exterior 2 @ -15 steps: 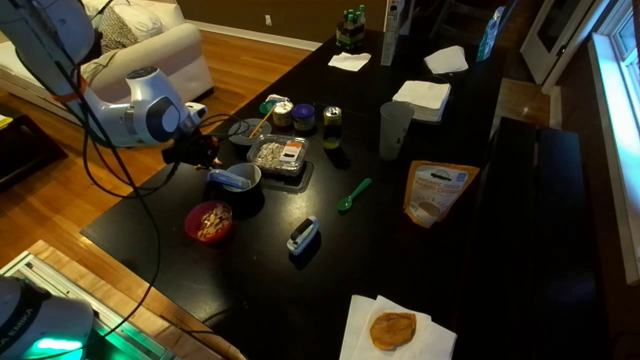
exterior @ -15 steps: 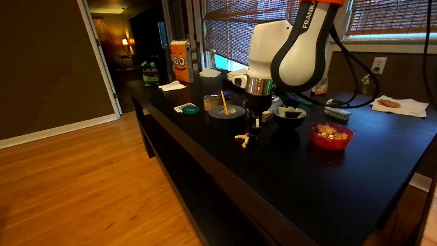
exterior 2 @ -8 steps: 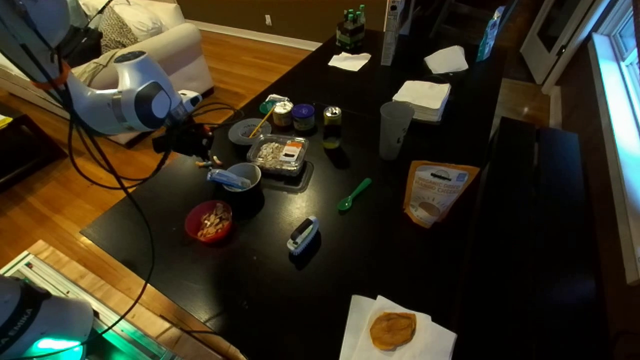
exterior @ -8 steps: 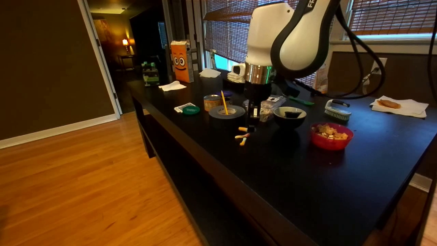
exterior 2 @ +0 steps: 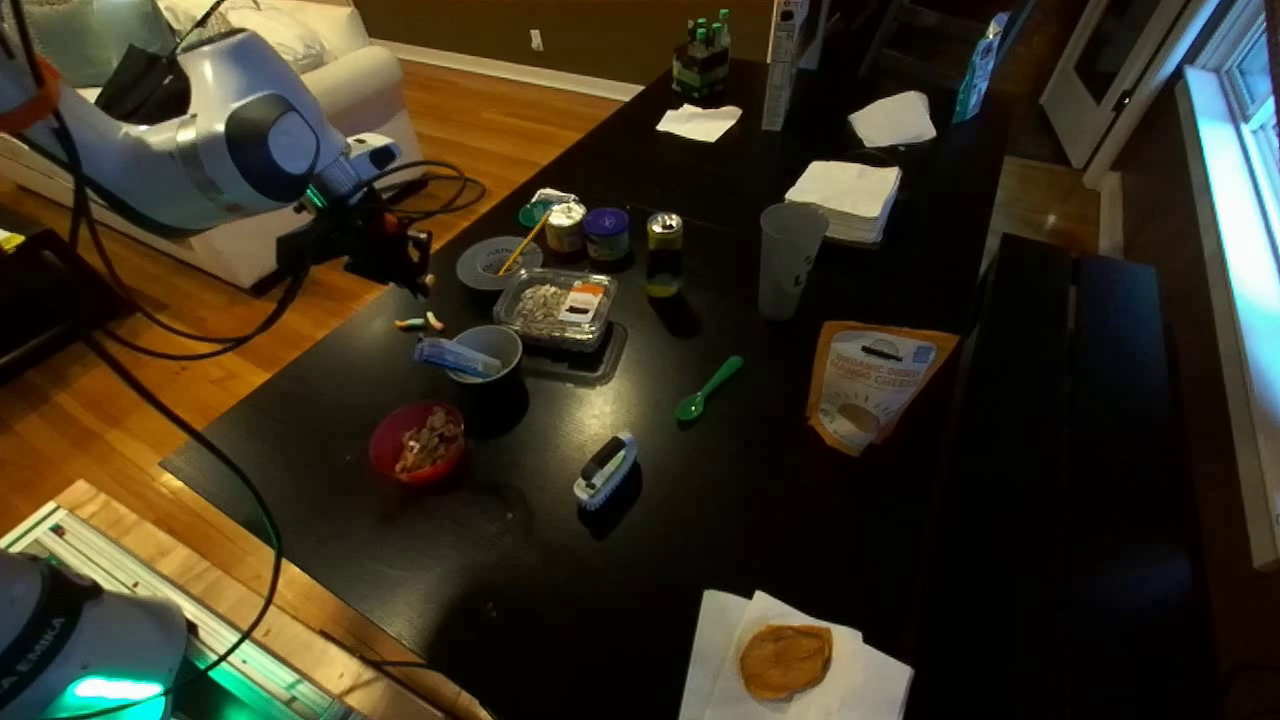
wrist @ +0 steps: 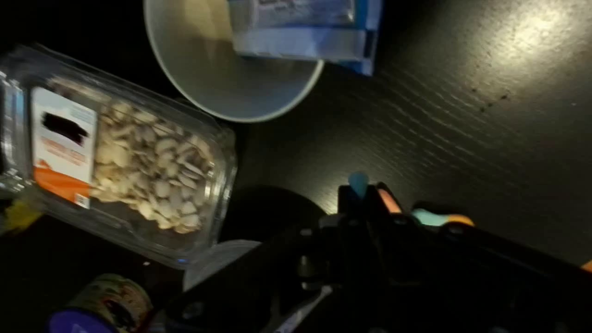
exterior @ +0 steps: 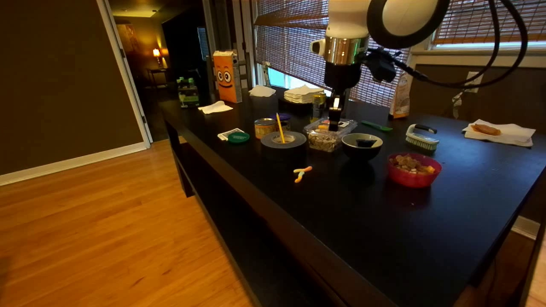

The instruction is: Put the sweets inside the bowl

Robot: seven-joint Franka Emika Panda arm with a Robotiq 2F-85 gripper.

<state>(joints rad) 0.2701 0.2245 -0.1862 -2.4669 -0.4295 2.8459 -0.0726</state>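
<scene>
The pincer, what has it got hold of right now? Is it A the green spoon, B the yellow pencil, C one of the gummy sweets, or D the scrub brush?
C: the wrist view shows the pale blue end of a gummy sweet poking out at the tip of the pincer, and in an exterior view an orange end sticks out beside it.

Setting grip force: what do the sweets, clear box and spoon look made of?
Sweets: probably gummy, smooth; slim worm shapes in coloured bands.
Clear box: likely thin glossy plastic; see-through, with glinting edges.
Spoon: probably plastic, possibly silicone, slight shine; even green throughout.
</scene>
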